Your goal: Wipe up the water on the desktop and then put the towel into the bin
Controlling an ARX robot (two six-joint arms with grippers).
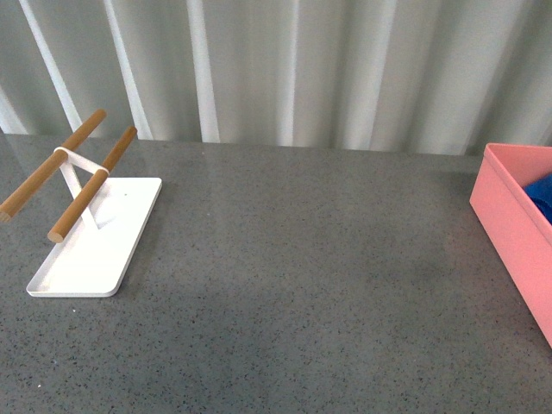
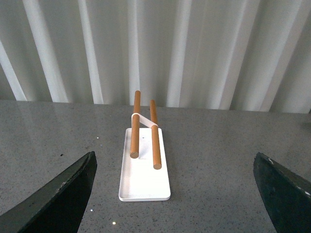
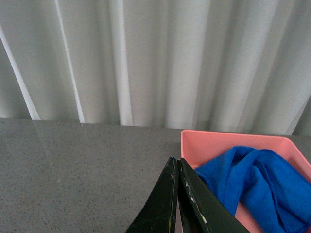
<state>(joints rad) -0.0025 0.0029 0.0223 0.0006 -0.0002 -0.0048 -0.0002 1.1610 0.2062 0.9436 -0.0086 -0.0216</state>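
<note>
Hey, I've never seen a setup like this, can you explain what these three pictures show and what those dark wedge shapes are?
It is a two-armed robot at a grey desktop. One picture looks forward from its body; the other two come from cameras on its wrists. The dark wedges are gripper fingers. The left gripper is open, holding nothing, facing a white tray with two wooden rods. The right gripper is shut and empty, beside a pink bin where a blue towel lies crumpled.

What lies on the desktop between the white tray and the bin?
Nothing: in the front view the desktop between the tray and the bin is bare speckled grey. The towel lies inside the bin.
</note>
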